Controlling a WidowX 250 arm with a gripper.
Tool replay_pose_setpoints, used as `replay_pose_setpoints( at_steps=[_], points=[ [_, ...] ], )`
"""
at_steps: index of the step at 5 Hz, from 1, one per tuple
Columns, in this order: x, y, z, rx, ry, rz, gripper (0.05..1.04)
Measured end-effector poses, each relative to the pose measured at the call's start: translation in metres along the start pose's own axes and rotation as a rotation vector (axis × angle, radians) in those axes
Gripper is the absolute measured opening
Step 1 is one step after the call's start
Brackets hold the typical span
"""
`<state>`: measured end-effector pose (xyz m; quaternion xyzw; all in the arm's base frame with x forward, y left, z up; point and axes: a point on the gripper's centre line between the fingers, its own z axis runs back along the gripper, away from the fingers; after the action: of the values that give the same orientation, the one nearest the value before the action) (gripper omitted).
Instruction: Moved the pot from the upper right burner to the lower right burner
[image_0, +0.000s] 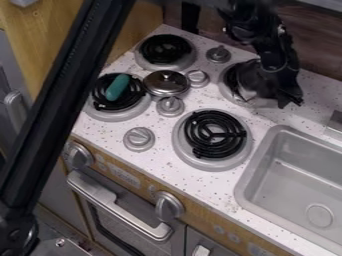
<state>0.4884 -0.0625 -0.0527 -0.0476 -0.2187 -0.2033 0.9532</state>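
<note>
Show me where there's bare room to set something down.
The lower right burner, between a knob and the sink, is bare, as is the sink's floor. Crowded: around the lid, among burners and knobs, and the upper right burner, under the arm.

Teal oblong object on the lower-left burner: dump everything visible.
The smooth teal oblong object is one piece with rounded ends and no visible handle or seam. Material looks like plastic or rubber; can't tell which, nor what it is. It lies lengthwise on the black coiled lower-left burner, near the middle, slanting so its far end points toward the picture's upper right. Only the coils appear to touch it.
</note>
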Motion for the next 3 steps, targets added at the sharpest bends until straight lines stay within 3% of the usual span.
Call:
replay_pose_setpoints(
  at_steps=[1,2,3],
  points=[
    [-0.006,0.002,0.016,0.004,-0.010,0.006,0.092],
    [-0.016,0.011,0.047,0.021,-0.031,0.051,0.071],
    [-0.044,0.016,0.069,0.036,-0.014,0.078,0.061]
  ],
)
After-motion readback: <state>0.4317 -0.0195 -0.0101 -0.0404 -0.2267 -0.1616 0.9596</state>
